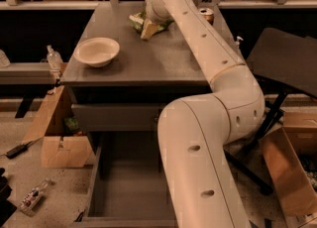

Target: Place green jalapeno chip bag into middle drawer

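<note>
Pincer (151, 13): at the far end of the bench (163, 66), low over the bag and partly masked by its own wrist; it is still spread, not yet pinching.

Green jalapeno chip bag (140, 24): crumpled on the far part of the bench top, directly under the pincer, green edge to the left.

Middle drawer (124, 187): pulled out below the bench, under the closed upper drawer front (114, 118); its grey floor shows bare on the left, and the arm's bulky elbow hides the right part.

Step in hand: we judge it to be the grasp on the bag, with the carry to the drawer not yet begun.

Doing it well: we would pinch a thick fold rather than a loose corner, since crinkled film slips. We would lift straight up before swinging, then lower the bag well inside the drawer walls before letting go.

Neighbours to mind: the drink can (205, 15) stands near on the right and the white bowl (96, 51) sits on the left, both apart from the bag, so we would sweep between them.
</note>
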Controlling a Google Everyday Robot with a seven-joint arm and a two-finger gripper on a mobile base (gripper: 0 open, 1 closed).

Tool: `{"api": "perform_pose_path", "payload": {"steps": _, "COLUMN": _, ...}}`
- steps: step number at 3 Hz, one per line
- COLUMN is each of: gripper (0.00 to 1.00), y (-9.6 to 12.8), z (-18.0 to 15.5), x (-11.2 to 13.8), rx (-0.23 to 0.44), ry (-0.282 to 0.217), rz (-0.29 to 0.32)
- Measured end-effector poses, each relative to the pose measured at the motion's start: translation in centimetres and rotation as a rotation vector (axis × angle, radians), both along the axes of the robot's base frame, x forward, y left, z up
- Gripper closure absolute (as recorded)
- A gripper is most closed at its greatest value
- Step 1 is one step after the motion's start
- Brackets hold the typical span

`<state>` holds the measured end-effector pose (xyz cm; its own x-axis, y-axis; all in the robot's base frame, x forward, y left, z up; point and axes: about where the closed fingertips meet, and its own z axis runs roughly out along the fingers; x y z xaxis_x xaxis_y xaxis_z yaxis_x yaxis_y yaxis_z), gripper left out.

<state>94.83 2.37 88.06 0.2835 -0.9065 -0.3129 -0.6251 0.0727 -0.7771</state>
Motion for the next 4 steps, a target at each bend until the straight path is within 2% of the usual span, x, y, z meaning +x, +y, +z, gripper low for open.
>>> {"api": "perform_pose_path", "payload": {"steps": 3, "gripper": 0.87, "y": 0.5, "z": -0.8, "x": 0.1, "rx": -0.002, "ry": 0.009, "rz": 0.005}}
{"api": "perform_pose_path", "payload": {"steps": 4, "gripper": 1.00, "y": 0.7, "z": -1.1, "x": 0.1, "rx": -0.003, "ry": 0.013, "rz": 0.007}}
